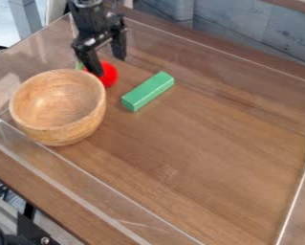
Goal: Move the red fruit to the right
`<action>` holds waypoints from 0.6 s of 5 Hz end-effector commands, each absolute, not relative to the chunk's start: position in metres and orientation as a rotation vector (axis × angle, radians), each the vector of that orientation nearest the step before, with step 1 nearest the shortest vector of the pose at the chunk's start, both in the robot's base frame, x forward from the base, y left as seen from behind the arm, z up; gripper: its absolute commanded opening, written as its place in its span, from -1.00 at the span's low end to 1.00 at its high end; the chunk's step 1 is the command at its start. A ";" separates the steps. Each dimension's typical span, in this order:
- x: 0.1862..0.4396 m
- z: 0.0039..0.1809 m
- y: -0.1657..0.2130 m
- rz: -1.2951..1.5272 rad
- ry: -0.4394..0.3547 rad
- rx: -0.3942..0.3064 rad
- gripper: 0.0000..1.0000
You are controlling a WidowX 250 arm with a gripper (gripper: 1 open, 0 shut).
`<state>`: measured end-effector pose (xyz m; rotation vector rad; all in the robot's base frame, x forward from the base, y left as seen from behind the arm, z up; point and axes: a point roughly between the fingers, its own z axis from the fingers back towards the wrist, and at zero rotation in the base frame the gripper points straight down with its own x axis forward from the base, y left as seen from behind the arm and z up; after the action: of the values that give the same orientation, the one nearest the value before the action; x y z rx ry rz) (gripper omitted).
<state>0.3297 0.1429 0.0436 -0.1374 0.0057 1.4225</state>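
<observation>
Fruit (107,71) looks small, light and smooth; it may roll, so pinch its round middle. Claw (98,57) hangs open above it.

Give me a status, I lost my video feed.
Gripper open, pointing down over red fruit, not gripped. Fruit on table between wooden bowl and green block. Block lies right of fruit.
</observation>
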 end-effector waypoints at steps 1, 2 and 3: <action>0.340 0.044 0.141 1.410 -0.047 -0.140 1.00; 0.336 0.043 0.150 1.434 -0.067 -0.139 1.00; 0.332 0.044 0.161 1.462 -0.080 -0.139 1.00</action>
<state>0.3308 0.1509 0.0333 -0.1320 -0.0347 1.4508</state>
